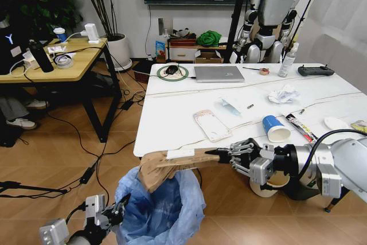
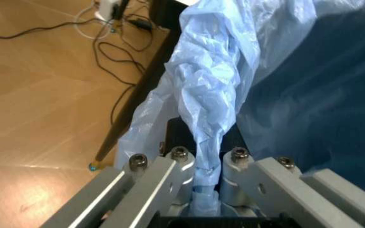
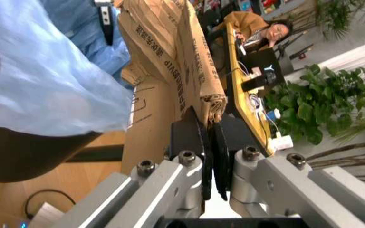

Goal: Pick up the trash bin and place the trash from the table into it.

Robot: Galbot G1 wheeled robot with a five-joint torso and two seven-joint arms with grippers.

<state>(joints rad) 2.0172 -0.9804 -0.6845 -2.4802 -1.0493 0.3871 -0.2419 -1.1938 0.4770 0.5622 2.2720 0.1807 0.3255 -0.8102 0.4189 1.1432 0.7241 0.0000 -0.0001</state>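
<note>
Now I have the brown paper bag (image 1: 172, 166) pinched in my right gripper (image 1: 222, 153), over the trash bin (image 1: 160, 207).
My left gripper (image 2: 206, 187) is clamped on its blue liner (image 2: 211, 95); a blue paper cup (image 1: 275, 128) sits just beyond my right gripper.

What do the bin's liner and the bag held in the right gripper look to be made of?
Liner of the trash bin: thin light-blue plastic film, glossy, translucent, crinkled. Bag pinched in the right gripper: brown kraft paper, matte, creased, printed. The left gripper clamps the liner.

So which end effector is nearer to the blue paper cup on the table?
The right end effector: it holds the brown paper bag just below the blue paper cup. The left end effector grips the trash bin liner, farther away.
</note>
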